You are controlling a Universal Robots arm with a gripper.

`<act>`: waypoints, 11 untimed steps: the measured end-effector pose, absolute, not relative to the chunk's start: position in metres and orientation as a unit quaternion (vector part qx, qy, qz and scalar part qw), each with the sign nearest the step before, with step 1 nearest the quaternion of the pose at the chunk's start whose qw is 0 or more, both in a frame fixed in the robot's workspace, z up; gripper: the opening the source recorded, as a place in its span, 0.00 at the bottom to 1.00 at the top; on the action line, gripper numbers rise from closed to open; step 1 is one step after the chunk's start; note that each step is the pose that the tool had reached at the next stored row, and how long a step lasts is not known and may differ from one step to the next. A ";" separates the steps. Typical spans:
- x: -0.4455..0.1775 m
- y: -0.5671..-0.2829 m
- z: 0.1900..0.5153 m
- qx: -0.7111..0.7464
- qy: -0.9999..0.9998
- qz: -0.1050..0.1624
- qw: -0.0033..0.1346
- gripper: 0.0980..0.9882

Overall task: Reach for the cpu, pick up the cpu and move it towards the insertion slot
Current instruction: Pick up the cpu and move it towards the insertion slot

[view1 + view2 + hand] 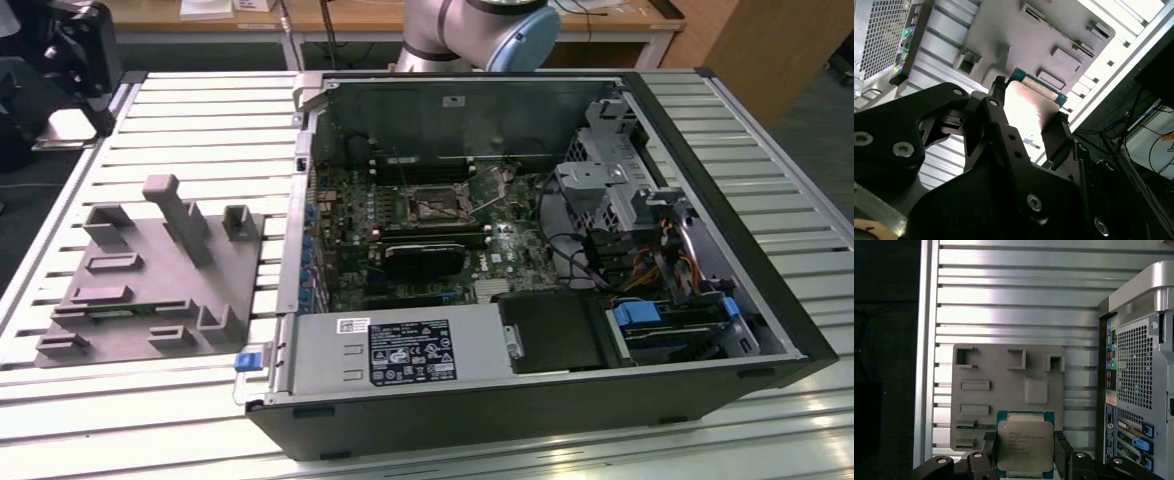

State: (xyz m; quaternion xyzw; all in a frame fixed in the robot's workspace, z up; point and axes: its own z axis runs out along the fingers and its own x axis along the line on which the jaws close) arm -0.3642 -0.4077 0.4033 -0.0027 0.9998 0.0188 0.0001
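Note:
In the first wrist view, the cpu [1025, 446], a square chip with a silvery top and a green rim, sits between the two black fingers [988, 452] of my gripper [1025, 456], which is shut on its opposite edges. It hangs well above the grey moulded fixture [1004, 385]. The second wrist view shows the same grasp from the other side, with the cpu [1026, 107] clamped in my gripper [1029, 112]. In the exterior view, the insertion slot [438, 205] is a dark square socket with a shiny bracket, in the middle of the motherboard inside the open computer case [721, 180].
The grey fixture [134, 280] with upright posts lies on the slatted metal table [200, 120], at the exterior view's left of the case. The case's rear panel [1134, 390] stands beside the fixture. A black block [424, 258] and a power supply [394, 350] sit near the socket.

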 end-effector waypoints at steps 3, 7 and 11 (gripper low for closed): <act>-0.355 -0.408 0.403 -0.003 1.000 0.019 0.000 0.50; -0.342 -0.408 0.403 -0.003 1.000 0.019 0.000 0.50; -0.329 -0.408 0.403 -0.003 1.000 0.019 0.000 0.50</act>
